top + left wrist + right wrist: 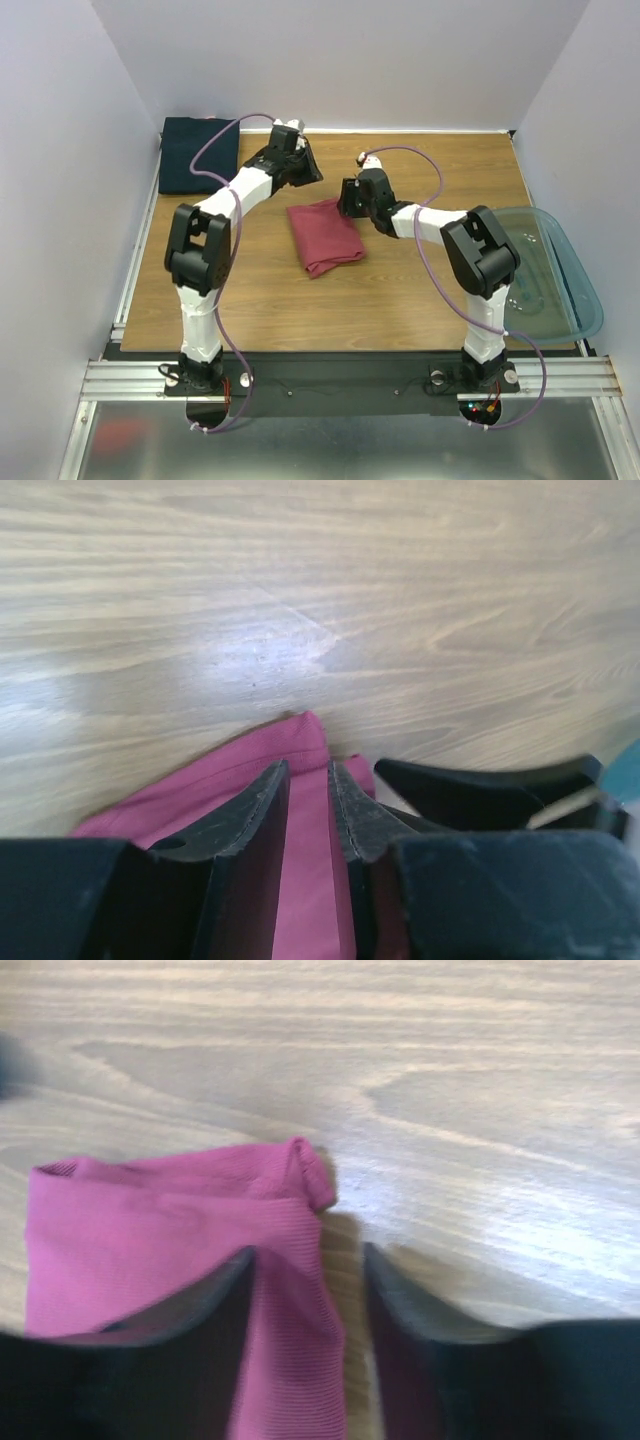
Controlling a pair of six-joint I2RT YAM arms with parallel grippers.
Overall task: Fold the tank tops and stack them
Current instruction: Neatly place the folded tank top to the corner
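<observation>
"While both arms hang over it, where does the rose-red tank top (325, 237) sit?"

"Mid-table, folded into a rough rectangle, flat on the wooden table (420, 290). The navy tank top (198, 155) lies folded at the far left corner, well apart."

"And the left gripper (306, 770)?"

"Fingers parted a little over the red top's far edge. Cloth shows in the gap; whether it touches them, I can't tell."

"The right gripper (309, 1250)?"

"Spread wider at the top's far right corner, one finger over cloth, the other over bare wood, pinching nothing."

"Anything else?"

"A translucent blue-green tub (560, 280) at the table's right edge."
</observation>
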